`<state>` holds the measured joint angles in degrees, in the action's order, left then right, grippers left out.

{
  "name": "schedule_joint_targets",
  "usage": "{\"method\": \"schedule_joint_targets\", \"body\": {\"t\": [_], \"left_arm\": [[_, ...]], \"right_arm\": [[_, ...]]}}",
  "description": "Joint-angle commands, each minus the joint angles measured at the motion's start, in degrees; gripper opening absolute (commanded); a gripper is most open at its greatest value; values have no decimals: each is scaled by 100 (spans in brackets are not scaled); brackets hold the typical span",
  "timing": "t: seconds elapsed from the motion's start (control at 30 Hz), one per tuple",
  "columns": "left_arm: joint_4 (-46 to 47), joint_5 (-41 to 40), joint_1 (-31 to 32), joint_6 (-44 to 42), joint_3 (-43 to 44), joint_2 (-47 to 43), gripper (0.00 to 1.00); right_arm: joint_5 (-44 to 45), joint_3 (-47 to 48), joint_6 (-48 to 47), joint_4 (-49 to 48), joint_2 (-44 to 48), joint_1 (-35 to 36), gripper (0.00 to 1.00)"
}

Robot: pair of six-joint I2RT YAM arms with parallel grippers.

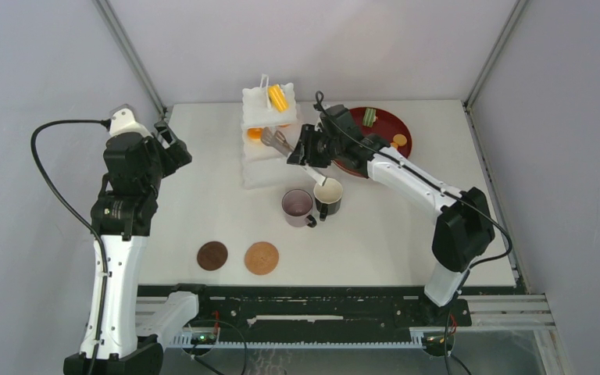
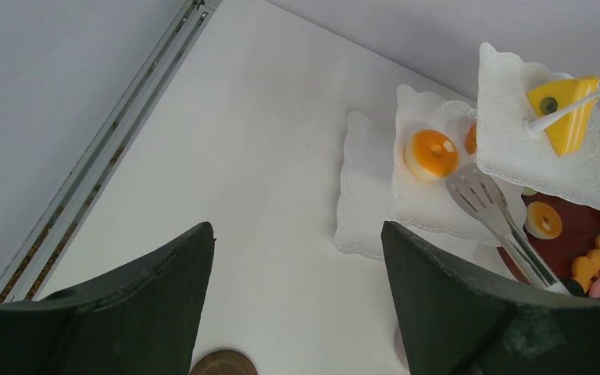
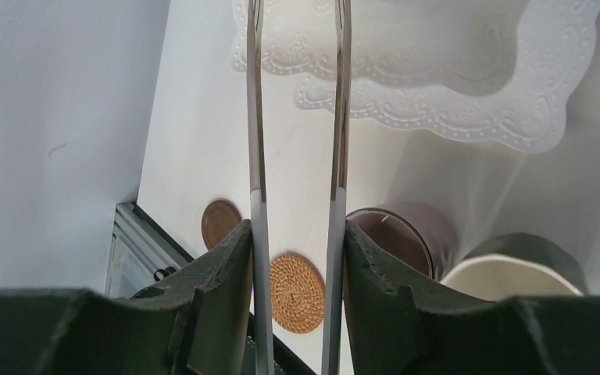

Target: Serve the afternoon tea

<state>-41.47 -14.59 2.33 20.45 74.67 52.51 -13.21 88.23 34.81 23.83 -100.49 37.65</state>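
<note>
Right tool (image 3: 297, 242) grasps tongs (image 3: 257, 156) at stand (image 1: 258, 172), upper centre: pastry-loading step, probably; next needs another pastry (image 1: 399, 141) from tray (image 1: 383, 129). Left tool (image 2: 295, 234) released.

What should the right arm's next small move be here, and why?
Probably draw the tongs back off the white stand toward the dark red tray. The right gripper holds them with their arms parted and the tips look empty. An orange pastry lies on the middle tier beside them, and a green pastry lies on the tray.
</note>
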Motion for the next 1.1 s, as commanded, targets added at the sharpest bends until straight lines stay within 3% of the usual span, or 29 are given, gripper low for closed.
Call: {"method": "schedule_joint_targets", "body": {"t": [0.0,0.4,0.67,0.8,1.07], "left_arm": [[121,74,11,-119,-101,18,83],[131,156,54,-111,-21,131,83],[135,212,65,-78,3,171,83],[148,207,64,-78,-29,156,83],[148,173,69,-89,-4,182,83]], "right_arm": [[156,-255,-69,-240,890,29,49],[472,-1219,-277,294,2221,-160,46],[854,-1691,-394,764,3091,-718,44],[877,-2046,-501,883,3131,-1332,44],[340,-2318,-477,187,2632,-2389,45]]}}
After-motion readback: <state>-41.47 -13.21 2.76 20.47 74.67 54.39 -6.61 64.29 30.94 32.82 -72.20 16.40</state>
